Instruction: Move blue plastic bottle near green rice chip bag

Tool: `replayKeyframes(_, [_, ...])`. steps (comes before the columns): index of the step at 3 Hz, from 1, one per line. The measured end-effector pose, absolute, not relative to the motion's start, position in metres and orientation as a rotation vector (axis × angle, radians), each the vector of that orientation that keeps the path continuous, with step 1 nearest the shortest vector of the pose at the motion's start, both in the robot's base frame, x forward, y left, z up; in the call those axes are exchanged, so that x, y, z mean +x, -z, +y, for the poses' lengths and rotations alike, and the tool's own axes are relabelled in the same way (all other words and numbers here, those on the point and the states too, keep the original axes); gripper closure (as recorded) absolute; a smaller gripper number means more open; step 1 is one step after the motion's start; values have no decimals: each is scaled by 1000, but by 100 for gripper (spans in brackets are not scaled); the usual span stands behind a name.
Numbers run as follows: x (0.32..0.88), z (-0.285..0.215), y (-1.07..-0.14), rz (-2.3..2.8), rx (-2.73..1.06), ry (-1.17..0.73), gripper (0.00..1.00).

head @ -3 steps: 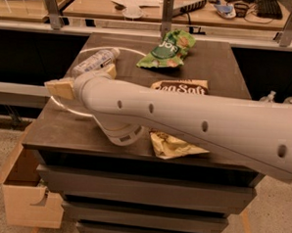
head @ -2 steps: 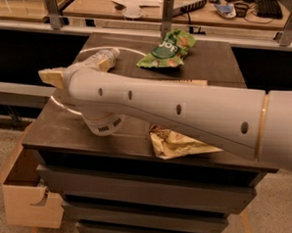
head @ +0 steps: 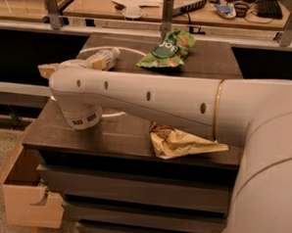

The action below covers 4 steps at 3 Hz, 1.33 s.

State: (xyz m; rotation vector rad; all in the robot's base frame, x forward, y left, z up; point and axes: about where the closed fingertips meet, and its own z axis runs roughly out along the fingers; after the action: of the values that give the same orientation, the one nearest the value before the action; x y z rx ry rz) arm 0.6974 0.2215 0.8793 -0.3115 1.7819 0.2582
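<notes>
The blue plastic bottle (head: 103,58) lies on its side at the back left of the dark table (head: 208,60), partly hidden behind my arm. The green rice chip bag (head: 167,49) lies at the back middle of the table, a hand's width to the right of the bottle. My big white arm crosses the table from the right. Only the two tan tips of the gripper (head: 46,70) show past the wrist, one at the table's left edge, just left of the bottle, and one right at the bottle's front. It holds nothing that I can see.
A brown-and-cream snack bag (head: 184,142) lies at the table's front edge, half under my arm. A white ring (head: 112,113) is marked on the tabletop. A cardboard box (head: 26,200) stands on the floor at the lower left. A rail with metal posts (head: 166,11) runs behind the table.
My arm has reached further left and back, and the gripper's tips have moved closer to the bottle. The arm now covers more of the brown bag. The bottle and green bag have not moved.
</notes>
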Motion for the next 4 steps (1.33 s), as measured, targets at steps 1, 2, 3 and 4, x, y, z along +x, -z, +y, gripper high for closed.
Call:
replayKeyframes(1, [705, 214, -869, 1810, -260, -200, 0])
replayKeyframes(2, [710, 203, -856, 1846, -204, -143, 26])
replayKeyframes(3, [712, 200, -851, 1860, -189, -125, 48])
replayKeyframes(4, [710, 192, -851, 1868, -183, -86, 80])
